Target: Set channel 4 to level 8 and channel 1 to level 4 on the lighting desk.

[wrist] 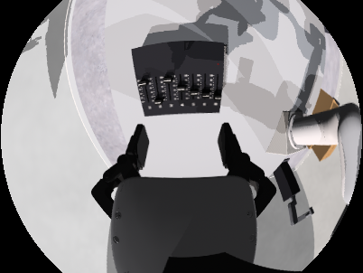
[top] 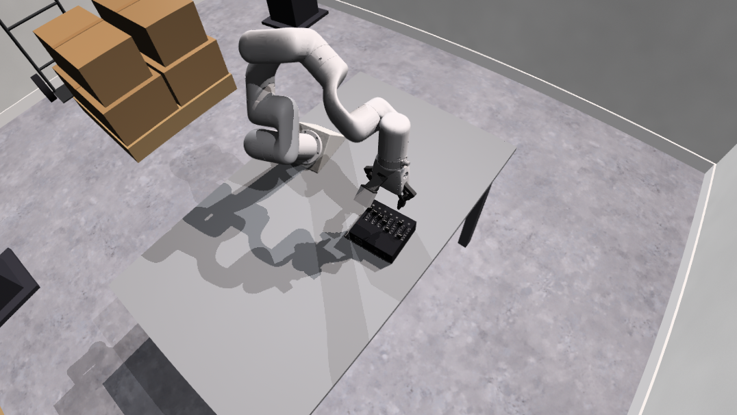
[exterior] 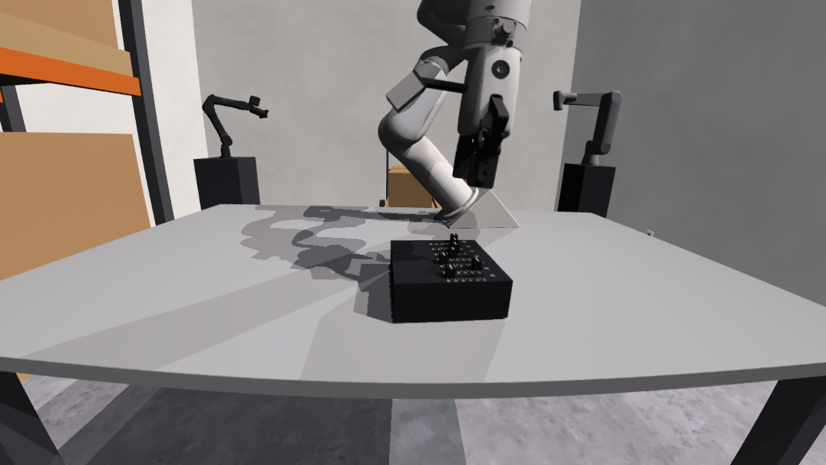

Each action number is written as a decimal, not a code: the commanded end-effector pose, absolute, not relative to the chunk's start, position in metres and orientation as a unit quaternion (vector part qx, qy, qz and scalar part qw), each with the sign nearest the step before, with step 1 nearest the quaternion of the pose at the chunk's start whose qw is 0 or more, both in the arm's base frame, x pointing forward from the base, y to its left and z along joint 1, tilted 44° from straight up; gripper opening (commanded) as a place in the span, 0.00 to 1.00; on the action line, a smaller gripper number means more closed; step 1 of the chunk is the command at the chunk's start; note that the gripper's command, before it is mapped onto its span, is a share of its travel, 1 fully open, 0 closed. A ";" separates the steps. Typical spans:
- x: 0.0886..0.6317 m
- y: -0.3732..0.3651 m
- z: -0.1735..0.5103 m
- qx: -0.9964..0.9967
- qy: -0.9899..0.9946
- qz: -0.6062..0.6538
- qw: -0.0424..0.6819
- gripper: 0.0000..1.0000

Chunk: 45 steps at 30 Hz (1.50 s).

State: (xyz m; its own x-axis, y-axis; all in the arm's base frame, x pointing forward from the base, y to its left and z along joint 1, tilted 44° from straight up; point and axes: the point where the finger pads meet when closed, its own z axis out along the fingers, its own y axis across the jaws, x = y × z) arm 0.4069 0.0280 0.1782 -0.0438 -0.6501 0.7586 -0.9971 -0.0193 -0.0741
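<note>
The lighting desk (top: 382,237) (exterior: 450,297) (wrist: 177,59) is a black box standing flat on the grey table (top: 247,319) (exterior: 173,288), near its right edge. A row of several small faders (top: 385,222) (exterior: 459,259) (wrist: 177,89) runs across its top, with caps at differing heights; the levels are too small to read. My gripper (top: 388,198) (exterior: 483,179) (wrist: 182,132) is open and empty. It points down and hangs by the desk's edge on the fader side, clear of the fader caps. In the wrist view the desk lies just ahead of the fingertips.
The arm's base (top: 311,149) (exterior: 491,216) stands on the table behind the desk. The table's right edge (top: 453,231) is close to the desk. Cardboard boxes (top: 129,66) sit on a pallet off the table. Two dark arms on pedestals (exterior: 225,173) (exterior: 586,184) stand behind.
</note>
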 end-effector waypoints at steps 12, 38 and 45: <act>0.410 0.036 0.106 0.626 -0.600 0.373 0.331 1.00; 0.410 0.036 0.106 0.626 -0.600 0.373 0.331 1.00; 0.410 0.036 0.106 0.626 -0.600 0.373 0.331 1.00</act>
State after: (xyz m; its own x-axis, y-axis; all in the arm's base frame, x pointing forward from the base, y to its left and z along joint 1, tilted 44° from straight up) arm 0.4087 0.0346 0.1049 0.0021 -0.5019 0.8649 -0.9978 -0.0585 -0.0315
